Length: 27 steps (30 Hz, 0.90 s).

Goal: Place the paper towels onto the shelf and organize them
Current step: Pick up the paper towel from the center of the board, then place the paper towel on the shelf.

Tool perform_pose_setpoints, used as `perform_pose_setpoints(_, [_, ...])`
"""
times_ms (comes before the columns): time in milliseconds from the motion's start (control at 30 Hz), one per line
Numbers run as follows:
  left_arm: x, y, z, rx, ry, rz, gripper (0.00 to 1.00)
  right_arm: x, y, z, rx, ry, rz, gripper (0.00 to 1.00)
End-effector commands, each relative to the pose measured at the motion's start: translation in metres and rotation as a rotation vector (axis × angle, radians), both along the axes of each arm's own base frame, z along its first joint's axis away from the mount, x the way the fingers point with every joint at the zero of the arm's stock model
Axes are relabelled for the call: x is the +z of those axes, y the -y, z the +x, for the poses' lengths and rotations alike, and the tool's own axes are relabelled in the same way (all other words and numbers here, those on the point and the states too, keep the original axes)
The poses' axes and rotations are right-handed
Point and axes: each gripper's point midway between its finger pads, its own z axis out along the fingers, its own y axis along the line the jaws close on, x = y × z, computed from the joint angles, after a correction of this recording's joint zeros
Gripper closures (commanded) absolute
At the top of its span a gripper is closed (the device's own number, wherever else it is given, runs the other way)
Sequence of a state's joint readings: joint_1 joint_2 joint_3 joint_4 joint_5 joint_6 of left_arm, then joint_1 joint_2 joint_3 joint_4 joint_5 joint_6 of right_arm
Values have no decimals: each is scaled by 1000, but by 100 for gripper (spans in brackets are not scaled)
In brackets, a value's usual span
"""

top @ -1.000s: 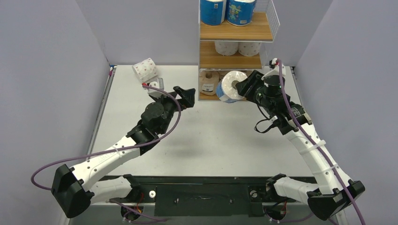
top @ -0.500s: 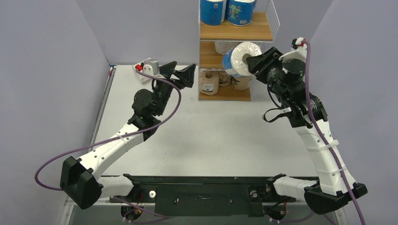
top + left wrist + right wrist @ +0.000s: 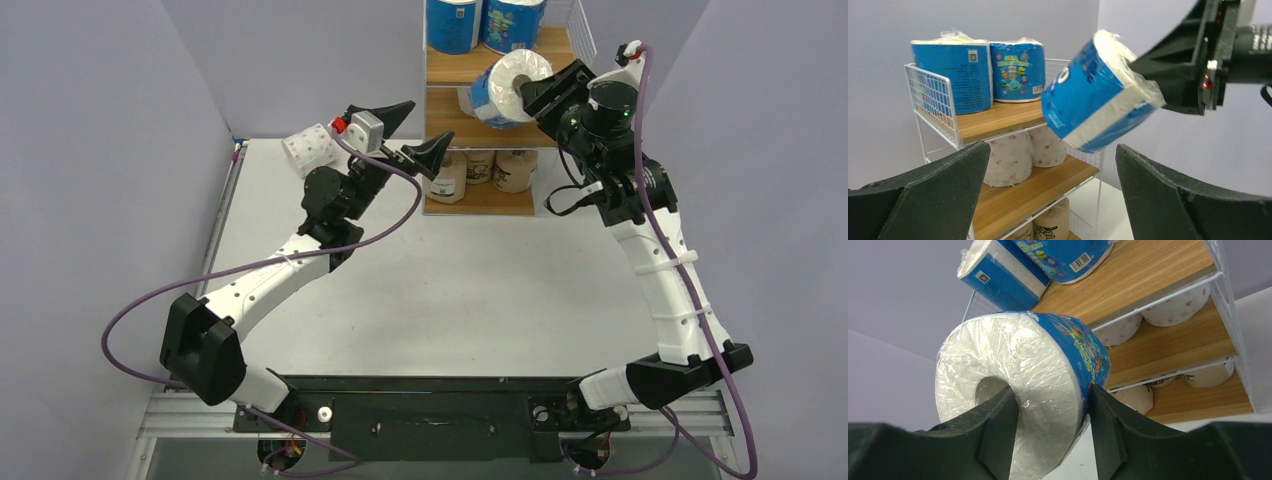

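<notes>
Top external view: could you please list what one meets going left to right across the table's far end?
Pink-dotted roll → left gripper, open and empty → blue-wrapped roll → right gripper, gripping that roll with one finger in its core.

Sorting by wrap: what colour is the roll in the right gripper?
Blue; the roll shows best in the left wrist view.

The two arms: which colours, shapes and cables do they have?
The left arm and the right arm have white links, black joints and black bases. A purple cable runs along each. The left end effector and the right end effector are black, with two wedge-shaped fingers.
</notes>
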<state>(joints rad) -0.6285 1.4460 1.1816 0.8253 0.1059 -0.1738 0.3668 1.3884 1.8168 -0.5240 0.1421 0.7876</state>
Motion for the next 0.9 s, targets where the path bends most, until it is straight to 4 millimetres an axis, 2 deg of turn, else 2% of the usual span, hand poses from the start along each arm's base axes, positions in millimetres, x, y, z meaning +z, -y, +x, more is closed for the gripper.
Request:
perform_pose_setpoints(0, [45, 7, -17, -12, 241, 39, 4, 70, 5, 1, -8, 194, 124, 63])
perform_pose_setpoints(133, [45, 24, -13, 12, 282, 91, 4, 77, 1, 13, 0, 224, 168, 63])
perform_pose_setpoints(367, [33, 60, -2, 126, 401, 259, 4, 73, -14, 32, 42, 208, 200, 63])
perform_pose_setpoints(533, [20, 72, 22, 198, 410, 325, 4, 79, -18, 33, 74, 206, 198, 63])
perform_pose_setpoints(567, [25, 72, 25, 212, 420, 320, 4, 77, -19, 35, 82, 200, 197, 63])
perform_pose_setpoints(600, [18, 76, 32, 223, 409, 327, 4, 75, -21, 35, 86, 195, 197, 62])
perform_pose_setpoints(633, [24, 76, 34, 238, 422, 324, 4, 73, -22, 37, 91, 190, 199, 63])
perform_pose_setpoints(667, [16, 81, 41, 246, 411, 343, 4, 72, -22, 38, 91, 185, 199, 63])
perform_pose_setpoints(700, [23, 81, 42, 266, 429, 349, 4, 71, -23, 38, 92, 183, 199, 63])
perform_pose_setpoints(867, [22, 83, 61, 336, 417, 346, 4, 68, -27, 38, 116, 177, 190, 62])
